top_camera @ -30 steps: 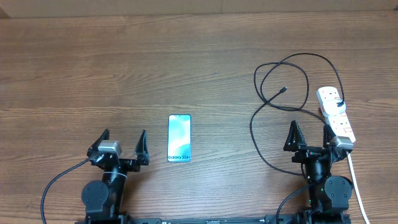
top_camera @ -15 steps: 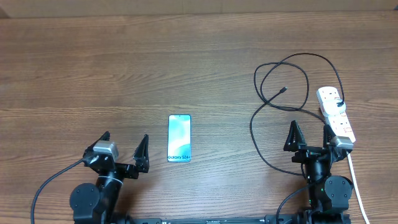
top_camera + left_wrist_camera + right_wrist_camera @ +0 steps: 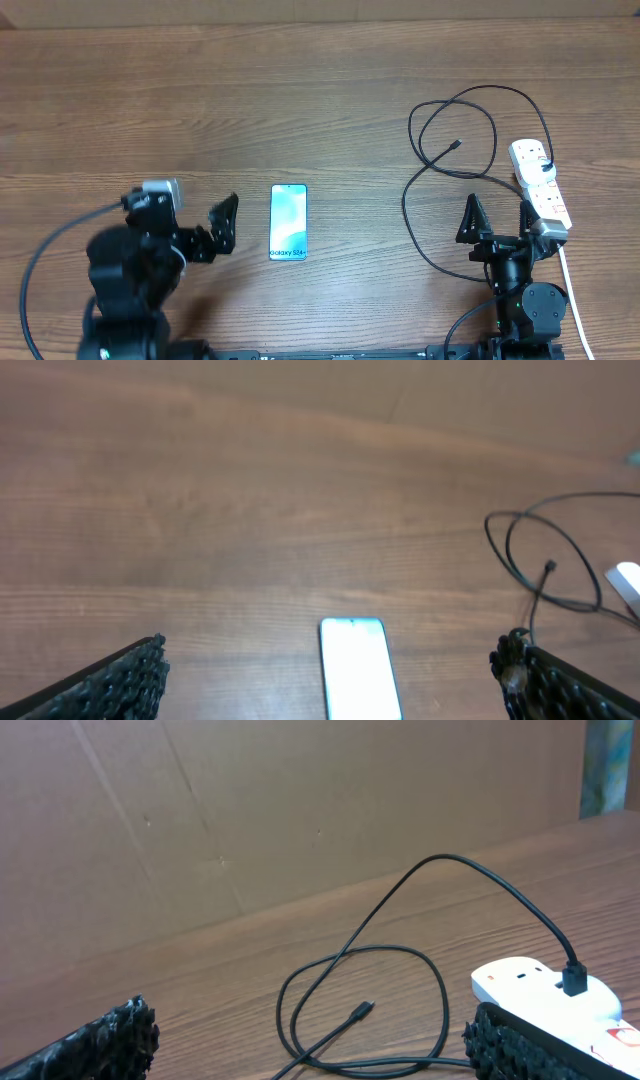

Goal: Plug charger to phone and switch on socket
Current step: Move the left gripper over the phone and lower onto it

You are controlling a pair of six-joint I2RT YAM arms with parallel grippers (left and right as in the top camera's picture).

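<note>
The phone (image 3: 288, 222) lies flat near the table's middle, its light-blue screen lit; it also shows in the left wrist view (image 3: 358, 675). The black charger cable (image 3: 470, 130) loops at the right, its small free plug (image 3: 457, 144) lying on the wood; one end is plugged into the white socket strip (image 3: 541, 184). The cable (image 3: 400, 980) and the strip (image 3: 545, 990) show in the right wrist view. My left gripper (image 3: 190, 225) is open and empty, just left of the phone. My right gripper (image 3: 497, 218) is open and empty, below the cable loops, beside the strip.
The strip's thick white cord (image 3: 572, 290) runs down toward the table's front edge at the right. A brown cardboard wall (image 3: 300, 810) stands behind the table. Bare wood (image 3: 250, 90) covers the far left.
My left arm has risen and moved forward, its fingertips now level with the phone's upper half. The right arm, phone, cable and strip have not moved.
</note>
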